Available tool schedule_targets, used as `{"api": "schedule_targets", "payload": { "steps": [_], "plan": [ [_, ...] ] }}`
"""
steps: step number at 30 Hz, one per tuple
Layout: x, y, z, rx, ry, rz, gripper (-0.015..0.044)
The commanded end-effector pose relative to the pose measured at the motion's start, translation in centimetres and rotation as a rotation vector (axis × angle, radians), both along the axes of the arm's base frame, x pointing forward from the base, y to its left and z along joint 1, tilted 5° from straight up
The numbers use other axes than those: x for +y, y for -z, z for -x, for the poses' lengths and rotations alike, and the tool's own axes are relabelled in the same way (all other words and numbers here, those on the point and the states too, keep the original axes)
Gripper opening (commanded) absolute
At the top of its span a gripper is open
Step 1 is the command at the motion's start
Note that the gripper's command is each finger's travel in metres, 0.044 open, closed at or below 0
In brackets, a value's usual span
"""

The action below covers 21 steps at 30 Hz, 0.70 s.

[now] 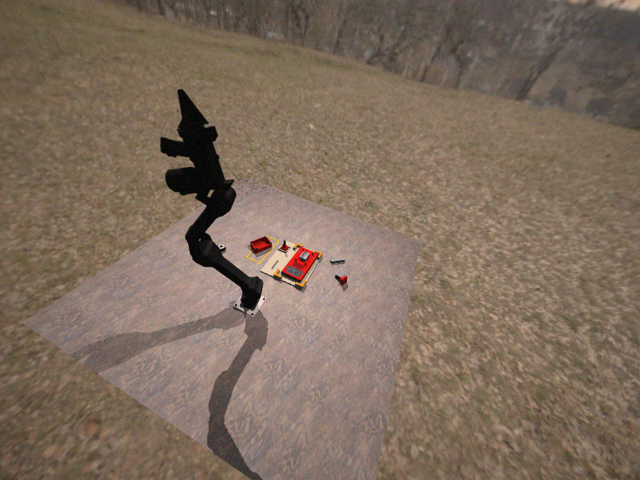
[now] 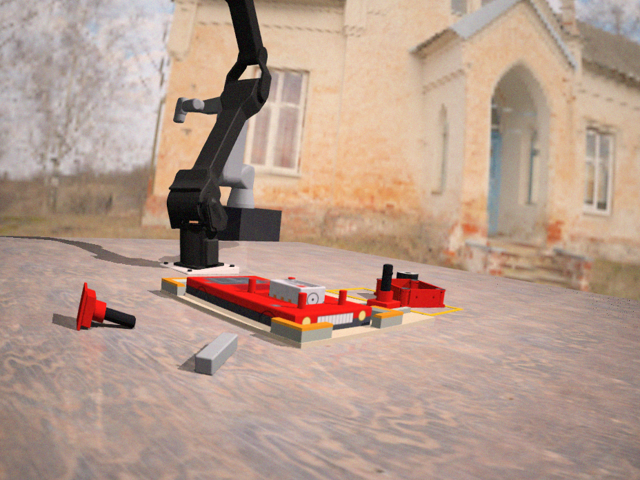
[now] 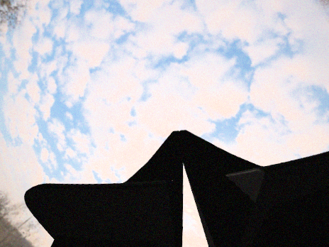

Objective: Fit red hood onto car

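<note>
The hood (image 1: 261,244) (image 2: 421,295) is a red shell that lies beside the jig, its hollow side appearing to face up, partly over a yellow outline. The red car chassis (image 1: 305,267) (image 2: 227,290) sits in the jig (image 1: 270,267) (image 2: 361,337), a cream board with orange-topped grey corner blocks. The silver-grey engine block (image 1: 305,255) (image 2: 296,292) is on its deck, with short red pegs around it. My gripper (image 1: 179,91) (image 3: 179,137) is shut and empty, pointing upward high above the table, far from the hood. It is out of frame in the exterior view.
A red base with a black post (image 1: 283,247) (image 2: 387,289) stands upright at the jig's hood side. A similar red piece with a black rod (image 1: 341,280) (image 2: 92,310) lies on the table on the jig's other side, near a grey bar (image 1: 337,261) (image 2: 216,354). A small round part (image 1: 221,247) (image 2: 407,275) lies beyond the hood.
</note>
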<state>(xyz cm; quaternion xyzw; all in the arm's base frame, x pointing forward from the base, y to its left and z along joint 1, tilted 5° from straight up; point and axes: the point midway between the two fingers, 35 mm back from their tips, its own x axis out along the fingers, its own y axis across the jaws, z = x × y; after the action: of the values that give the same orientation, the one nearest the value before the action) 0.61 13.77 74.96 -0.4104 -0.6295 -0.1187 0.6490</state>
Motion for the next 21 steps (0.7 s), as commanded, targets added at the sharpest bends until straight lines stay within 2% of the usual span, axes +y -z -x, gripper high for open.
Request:
{"api": "schedule_targets", "payload": {
  "steps": [1, 16, 17, 21],
  "plan": [
    [-0.2, 0.0, 0.0, 0.000, -0.001, -0.004, 0.0026],
    [-12.9, -0.7, -3.1, 0.106, -0.174, -0.349, 0.0420],
    [-13.7, -0.7, -3.6, 0.118, -0.186, -0.371, 0.0440],
    [-16.8, -0.3, -5.4, 0.161, -0.232, -0.457, 0.0440]
  ]
}}
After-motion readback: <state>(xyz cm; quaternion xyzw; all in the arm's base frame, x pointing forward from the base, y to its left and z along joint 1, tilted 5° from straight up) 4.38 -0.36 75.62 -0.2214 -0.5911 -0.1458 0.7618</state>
